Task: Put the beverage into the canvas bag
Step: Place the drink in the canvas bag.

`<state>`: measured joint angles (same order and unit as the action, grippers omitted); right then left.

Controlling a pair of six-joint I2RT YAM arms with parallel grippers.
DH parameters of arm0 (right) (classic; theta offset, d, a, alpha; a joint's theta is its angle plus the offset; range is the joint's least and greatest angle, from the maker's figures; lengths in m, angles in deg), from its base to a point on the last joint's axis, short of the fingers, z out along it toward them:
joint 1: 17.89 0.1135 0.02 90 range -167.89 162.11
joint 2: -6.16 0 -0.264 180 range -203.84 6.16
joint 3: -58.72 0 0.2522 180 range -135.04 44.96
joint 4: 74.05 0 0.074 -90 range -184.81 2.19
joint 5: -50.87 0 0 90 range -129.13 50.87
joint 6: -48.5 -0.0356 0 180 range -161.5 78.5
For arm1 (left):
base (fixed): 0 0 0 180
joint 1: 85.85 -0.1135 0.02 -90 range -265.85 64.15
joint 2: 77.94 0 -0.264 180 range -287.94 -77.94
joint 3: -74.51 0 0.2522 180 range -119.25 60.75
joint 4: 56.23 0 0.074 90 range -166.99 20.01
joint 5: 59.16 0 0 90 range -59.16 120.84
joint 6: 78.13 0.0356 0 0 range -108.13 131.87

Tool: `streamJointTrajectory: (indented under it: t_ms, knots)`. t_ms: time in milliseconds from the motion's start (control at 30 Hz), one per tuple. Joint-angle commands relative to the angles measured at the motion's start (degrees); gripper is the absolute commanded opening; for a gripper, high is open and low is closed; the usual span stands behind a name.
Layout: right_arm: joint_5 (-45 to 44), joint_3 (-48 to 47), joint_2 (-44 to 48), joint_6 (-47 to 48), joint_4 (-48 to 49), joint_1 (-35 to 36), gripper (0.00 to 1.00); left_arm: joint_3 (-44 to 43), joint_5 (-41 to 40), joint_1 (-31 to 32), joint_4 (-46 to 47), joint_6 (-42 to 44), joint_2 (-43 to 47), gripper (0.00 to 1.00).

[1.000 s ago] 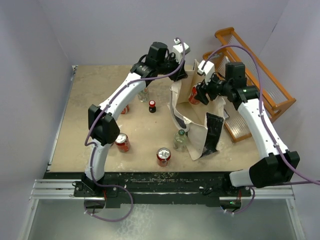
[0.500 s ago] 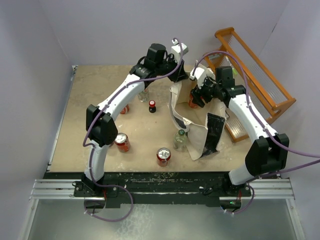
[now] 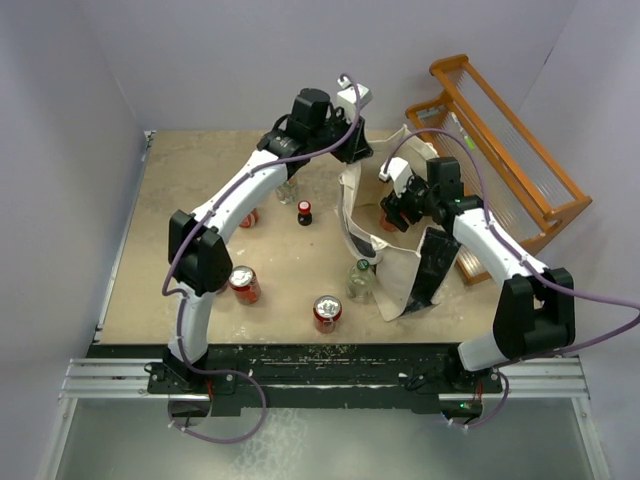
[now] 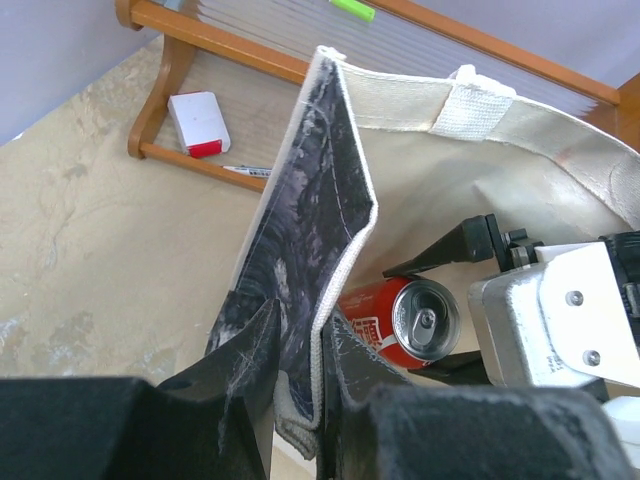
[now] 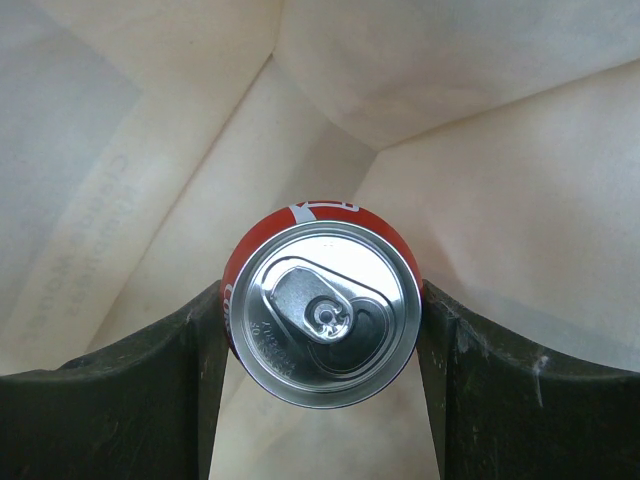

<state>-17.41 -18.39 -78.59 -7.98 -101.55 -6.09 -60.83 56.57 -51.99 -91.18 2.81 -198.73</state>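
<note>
The canvas bag (image 3: pixel 392 268) stands open right of the table's middle. My left gripper (image 3: pixel 352 150) is shut on its upper rim. In the left wrist view the fingers (image 4: pixel 300 335) pinch the dark navy printed panel (image 4: pixel 315 200) by its cream hem. The beverage, a red can (image 3: pixel 388 216) with a silver top, is held upright inside the bag's mouth, with my right gripper (image 3: pixel 394 212) shut on it. The right wrist view looks straight down on the can (image 5: pixel 322 312), both fingers pressed to its sides and cream canvas (image 5: pixel 450 120) all around below. The left wrist view also has the can (image 4: pixel 415 320) inside the bag.
An orange wooden rack (image 3: pixel 500 130) lies right of the bag, with a small white and red box (image 4: pixel 198 122) on it. Loose on the table are red cans (image 3: pixel 245 285) (image 3: pixel 327 312), a clear glass bottle (image 3: pixel 360 280) against the bag, and a small dark bottle (image 3: pixel 304 213).
My right arm has moved down, carrying the can from above the bag's rim into its mouth. The left gripper has kept its hold on the rim, shifting only slightly.
</note>
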Motion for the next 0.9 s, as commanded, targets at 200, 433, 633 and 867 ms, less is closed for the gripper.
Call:
streamJointTrajectory:
  t_ms: [200, 433, 633, 867]
  knots:
    - [-2.2, -0.1, -1.3, -3.9, 10.9, 0.5, 0.00, 3.0, 4.3, 0.0, -1.5, 0.4, 2.5, 0.02]
    - [-1.0, 1.9, -3.4, -4.5, 13.4, 1.2, 0.01, 4.8, 4.9, -0.2, -0.7, 0.2, 2.9, 0.01]
    - [4.2, 3.1, -2.8, -3.6, 13.0, 2.8, 0.03, 6.1, 4.6, -0.2, 0.0, 0.7, 3.1, 0.01]
    - [1.3, 3.7, -5.9, -2.3, 13.9, 3.6, 0.03, 6.9, 5.0, -0.8, 0.5, 0.1, 3.6, 0.00]
